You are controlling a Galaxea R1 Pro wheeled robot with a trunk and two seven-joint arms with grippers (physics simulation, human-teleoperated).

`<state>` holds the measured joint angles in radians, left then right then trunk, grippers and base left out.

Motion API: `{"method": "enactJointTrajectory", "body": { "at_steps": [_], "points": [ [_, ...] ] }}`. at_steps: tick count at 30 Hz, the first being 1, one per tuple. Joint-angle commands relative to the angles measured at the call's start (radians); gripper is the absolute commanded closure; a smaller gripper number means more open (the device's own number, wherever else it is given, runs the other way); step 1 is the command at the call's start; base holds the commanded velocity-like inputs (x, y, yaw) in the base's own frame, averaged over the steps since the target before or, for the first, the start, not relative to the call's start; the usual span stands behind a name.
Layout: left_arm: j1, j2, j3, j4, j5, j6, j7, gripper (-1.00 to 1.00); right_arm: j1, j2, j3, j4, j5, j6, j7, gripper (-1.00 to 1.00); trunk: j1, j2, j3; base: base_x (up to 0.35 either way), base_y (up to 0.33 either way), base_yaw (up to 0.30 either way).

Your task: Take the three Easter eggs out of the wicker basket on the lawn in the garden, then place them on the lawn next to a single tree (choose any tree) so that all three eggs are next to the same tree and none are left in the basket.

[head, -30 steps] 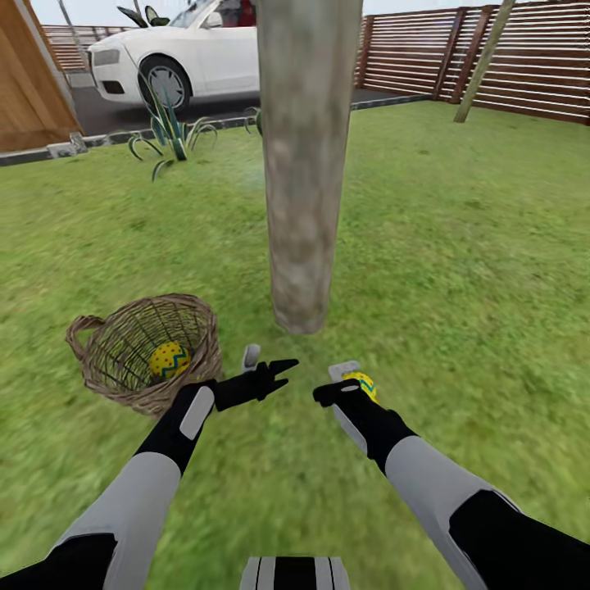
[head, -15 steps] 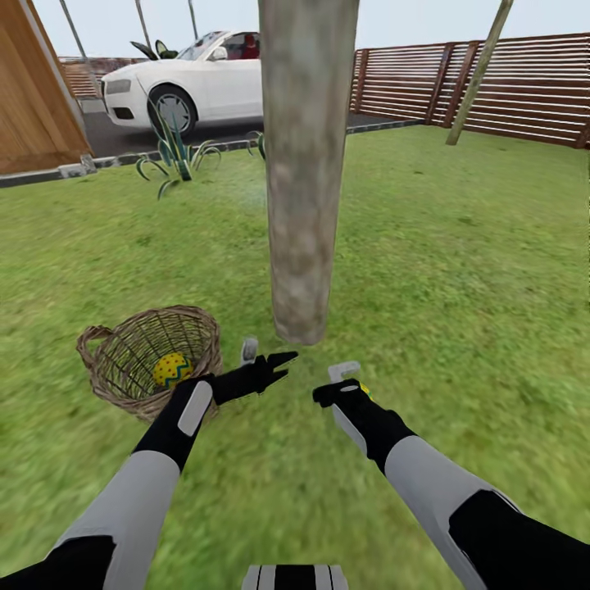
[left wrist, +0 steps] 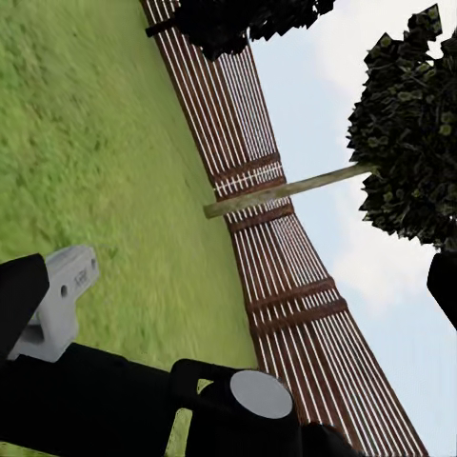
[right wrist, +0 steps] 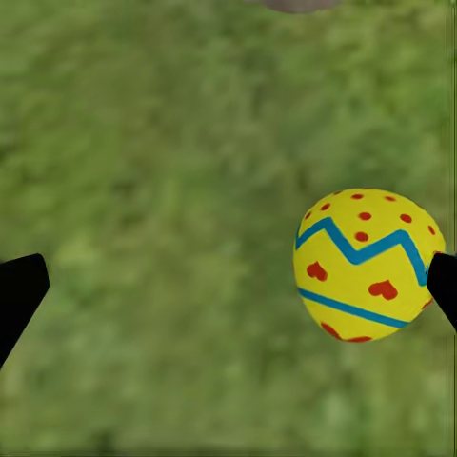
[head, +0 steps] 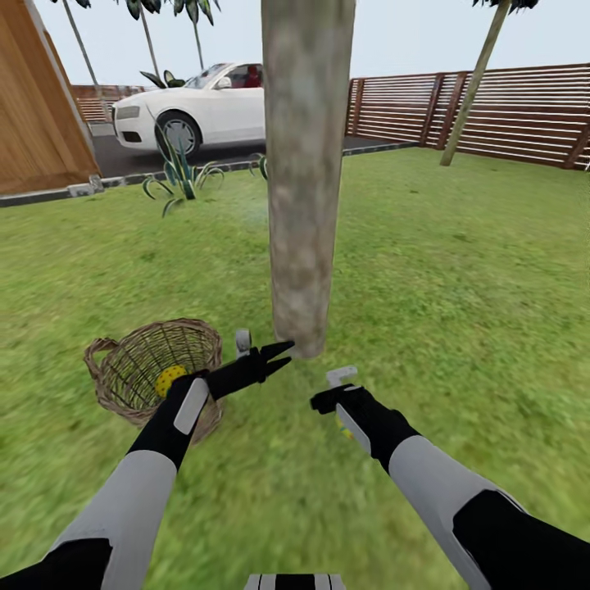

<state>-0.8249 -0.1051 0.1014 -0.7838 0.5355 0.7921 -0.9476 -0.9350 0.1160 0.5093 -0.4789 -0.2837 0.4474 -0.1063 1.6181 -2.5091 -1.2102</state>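
Green lawn [head: 459, 270] is lying below the right gripper [right wrist: 228, 286], jaws spread wide beside an egg [right wrist: 365, 265] seemingly released near the tree [head: 305, 172], while the left gripper [head: 258, 354] is hovering open by the wicker basket [head: 123, 393], another egg [head: 170, 379] inside

Grey forearms, black wrists, black claws with black fingertips [head: 242, 342]

Both my arms reach forward and down, forearms converging. My left gripper [head: 260, 351] has its jaws spread wide. My right gripper [head: 336, 392] points downward, jaws parted too.
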Motion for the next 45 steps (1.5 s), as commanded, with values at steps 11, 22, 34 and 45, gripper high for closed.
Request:
{"method": "enactJointTrajectory", "body": {
  "at_steps": [11, 22, 34, 45],
  "points": [
    [0.037, 0.005, 0.003, -0.155, 0.000, 0.122, -0.003, -1.00, 0.001, -0.058, 0.006, -0.161, -0.015, 0.168, 0.043, -1.00, -0.005, 0.002, 0.042, 0.000, 0.000, 0.000],
    [0.067, 0.023, 0.003, -0.242, 0.000, 0.148, -0.003, -1.00, 0.011, -0.099, -0.107, -0.296, -0.018, 0.212, 0.054, -1.00, -0.010, 0.005, 0.084, 0.000, 0.000, 0.045],
    [0.067, 0.024, 0.003, -0.241, 0.000, 0.148, -0.002, -1.00, 0.012, -0.099, -0.113, -0.297, -0.016, 0.212, 0.054, -1.00, -0.015, 0.008, 0.131, 0.000, 0.000, 0.275],
    [0.067, 0.022, 0.003, -0.235, 0.000, 0.147, 0.000, -1.00, 0.012, -0.096, -0.112, -0.298, -0.015, 0.212, 0.054, -1.00, -0.037, 0.044, 0.170, 0.000, 0.000, 0.284]
  ]
}}
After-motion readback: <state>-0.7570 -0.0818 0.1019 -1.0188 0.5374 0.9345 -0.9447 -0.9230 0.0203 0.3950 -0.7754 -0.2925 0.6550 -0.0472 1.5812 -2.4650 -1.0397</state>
